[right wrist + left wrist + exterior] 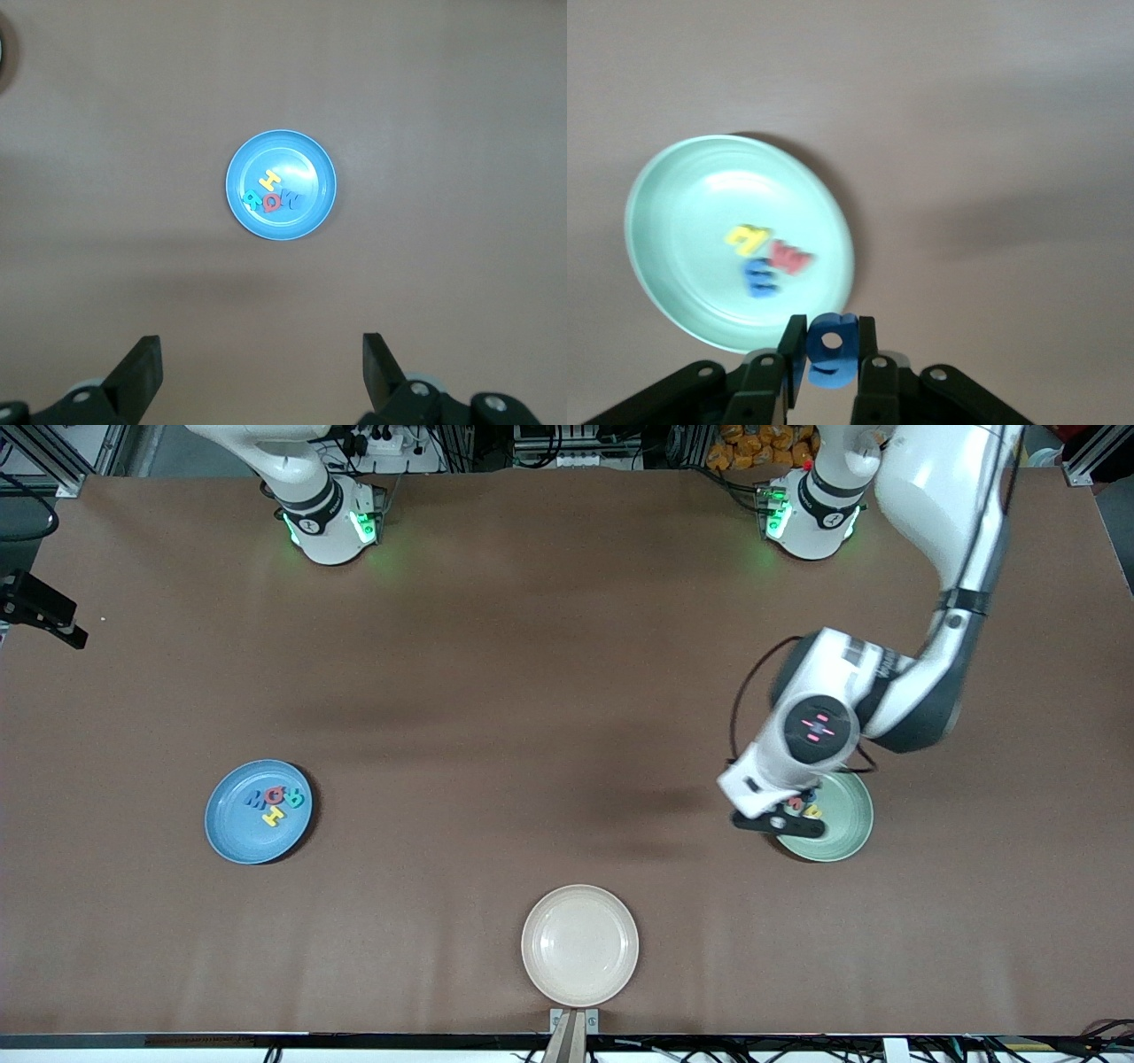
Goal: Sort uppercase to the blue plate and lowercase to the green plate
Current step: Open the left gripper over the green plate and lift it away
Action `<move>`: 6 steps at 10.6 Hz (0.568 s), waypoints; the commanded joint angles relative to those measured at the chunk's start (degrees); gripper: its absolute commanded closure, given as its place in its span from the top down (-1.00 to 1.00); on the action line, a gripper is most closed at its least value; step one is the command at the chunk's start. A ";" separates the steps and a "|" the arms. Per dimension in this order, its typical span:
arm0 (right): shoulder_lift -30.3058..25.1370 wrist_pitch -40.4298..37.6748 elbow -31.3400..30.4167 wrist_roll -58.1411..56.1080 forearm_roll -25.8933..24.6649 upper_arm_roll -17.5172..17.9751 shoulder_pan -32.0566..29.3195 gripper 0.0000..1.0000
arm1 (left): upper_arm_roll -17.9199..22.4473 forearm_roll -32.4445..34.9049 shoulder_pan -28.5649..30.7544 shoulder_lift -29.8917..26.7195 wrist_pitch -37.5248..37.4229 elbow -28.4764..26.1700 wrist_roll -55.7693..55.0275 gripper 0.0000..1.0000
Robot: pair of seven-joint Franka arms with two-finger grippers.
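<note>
- You see the left end effector over the edge of the green plate at the left arm's end of the bench, clamped on the blue g.
- In the front view the left arm's wrist hides much of that plate and the held letter; only bits of colour show beneath it.
- The left wrist view gives you the plate's contents: the yellow h, the red w and the blue m, close together and blurred.
- The blue plate lies toward the right arm's end, holding the yellow H, the blue M/W, the red Q and the teal R in a tight cluster.
- The right end effector hangs high with its fingers spread and nothing between them; the front view cuts it off.
- A beige plate sits nearest the front camera.
</note>
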 commanded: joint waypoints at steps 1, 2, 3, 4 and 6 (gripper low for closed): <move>-0.12 -0.58 0.31 0.87 -0.44 0.59 -0.64 1.00 | -0.62 -0.39 5.01 1.23 6.61 -5.09 2.27 -1.00; -0.12 -0.58 0.31 0.87 -0.44 0.59 -0.64 1.00 | -0.62 -0.39 6.52 3.42 8.99 -5.28 3.49 -1.00; -0.12 -0.58 0.31 0.87 -0.44 0.59 -0.64 1.00 | -0.62 -0.47 6.89 4.75 10.15 -5.10 4.20 -0.61; -0.12 -0.58 0.31 0.87 -0.44 0.59 -0.64 1.00 | -0.62 -0.30 6.80 4.76 10.33 -4.84 4.29 0.43; -0.12 -0.58 0.31 0.87 -0.44 0.59 -0.64 1.00 | -0.62 -0.21 6.54 3.54 10.25 -4.49 4.91 1.00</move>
